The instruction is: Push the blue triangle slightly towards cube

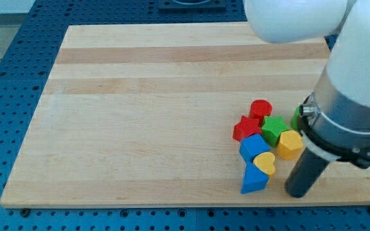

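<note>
1. The blue triangle [254,181] lies near the worktop's [140,115] bottom edge, at the foot of a tight cluster of blocks, just to the view's left of my tip [296,192].
2. The blue cube [254,147] sits directly above the triangle toward the view's top, with a yellow heart [265,163] wedged between them and touching both.
3. My tip stands close beside the triangle's right side but apart from it. There are no fingers here, only the dark rod, so nothing is open, closed or gripping.
4. A yellow hexagon [290,144] sits above my tip; a green star [275,129], red star [246,128] and red cylinder [260,109] crowd beyond it.
5. Done well, the push likely starts from below the triangle, short and gentle toward the view's top, since the heart may carry the shove into the cube.
</note>
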